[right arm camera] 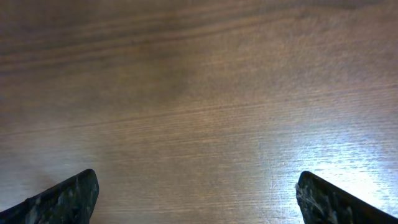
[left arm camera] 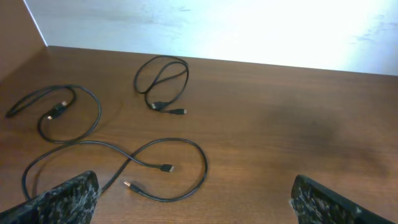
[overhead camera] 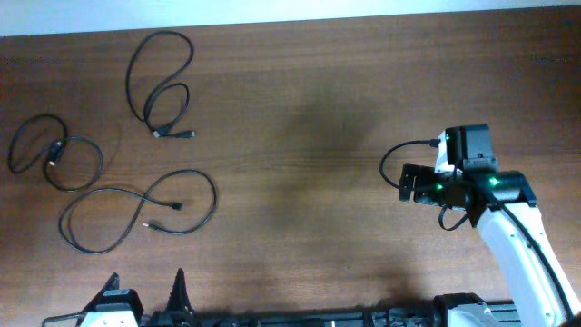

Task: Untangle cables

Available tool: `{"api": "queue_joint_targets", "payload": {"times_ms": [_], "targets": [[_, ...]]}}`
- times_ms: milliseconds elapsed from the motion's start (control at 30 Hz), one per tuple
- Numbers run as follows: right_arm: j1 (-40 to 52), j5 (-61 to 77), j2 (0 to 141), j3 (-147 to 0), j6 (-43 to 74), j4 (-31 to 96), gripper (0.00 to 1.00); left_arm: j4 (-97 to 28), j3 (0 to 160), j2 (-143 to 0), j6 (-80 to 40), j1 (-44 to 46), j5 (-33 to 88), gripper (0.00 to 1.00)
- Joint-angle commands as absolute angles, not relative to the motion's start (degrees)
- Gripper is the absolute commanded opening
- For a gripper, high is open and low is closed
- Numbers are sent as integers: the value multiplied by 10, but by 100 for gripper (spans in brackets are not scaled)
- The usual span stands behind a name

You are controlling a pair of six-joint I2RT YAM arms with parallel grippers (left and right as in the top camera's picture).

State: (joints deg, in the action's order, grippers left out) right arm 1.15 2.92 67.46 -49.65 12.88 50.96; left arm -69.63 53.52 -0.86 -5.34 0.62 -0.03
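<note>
Three thin black cables lie apart on the left half of the wooden table. One cable (overhead camera: 162,86) (left arm camera: 163,81) is looped at the back. A second cable (overhead camera: 54,154) (left arm camera: 68,115) is coiled at the far left. The third cable (overhead camera: 136,213) (left arm camera: 186,168) makes a figure-eight nearest the front, its two plug ends inside its loops. Its left end runs close to the second cable; I cannot tell if they touch. My left gripper (overhead camera: 146,277) (left arm camera: 194,190) is open at the front edge, just short of the third cable. My right gripper (overhead camera: 406,183) (right arm camera: 197,180) is open over bare wood on the right, holding nothing.
The right arm's own thick black wire (overhead camera: 395,159) loops beside its wrist. A pale wall (left arm camera: 249,25) runs along the table's far edge. The arm bases (overhead camera: 318,318) line the front edge.
</note>
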Motion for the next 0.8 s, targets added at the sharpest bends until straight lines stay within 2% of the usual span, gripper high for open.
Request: {"api": "queue_joint_targets", "payload": {"times_ms": [0,300,433,567,767], "targets": [[7,30,627,-497,124,510,100,-695,536,-3,-44,34,-3,99],[7,30,483,-497,124,510,100,-694,536,-3,-44,45,-3,99],[7,30,432,-497,124,510,100,-647,527,-3,-44,45,-26,99],[7,30,347,-497,124,510,100,-525,450,-3,-44,45,-23,99],[7,30,322,-497,124,510,100,-275,256,-4,-44,45,-24,99]]}}
